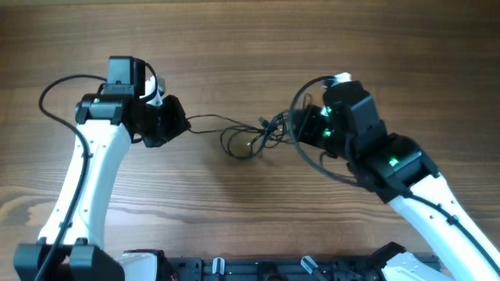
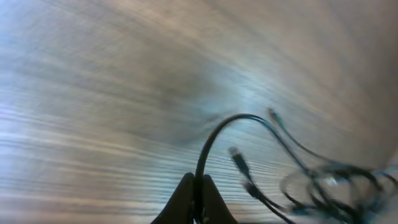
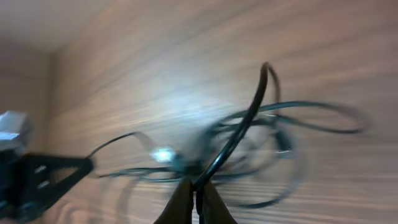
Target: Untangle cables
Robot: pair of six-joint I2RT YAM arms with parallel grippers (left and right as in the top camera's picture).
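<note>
The cables [image 1: 248,140] hang in a loose dark tangle above the wooden table between my two arms. My left gripper [image 1: 178,125] sits at the tangle's left end, shut on one thin cable that runs right into the knot. In the left wrist view that cable [image 2: 214,134] arcs up from the closed left gripper [image 2: 197,184], and a small plug end [image 2: 238,160] hangs near the tangle [image 2: 336,186]. My right gripper [image 1: 299,125] is at the tangle's right side. The right wrist view shows the right gripper [image 3: 196,186] shut on another cable [image 3: 245,121] that rises over the knot.
Thick black wires [image 1: 55,90] [image 1: 305,156] loop off the left arm and the right arm. The arm bases and a black rail [image 1: 234,269] line the table's front edge. The left gripper [image 3: 37,177] shows at the left in the right wrist view.
</note>
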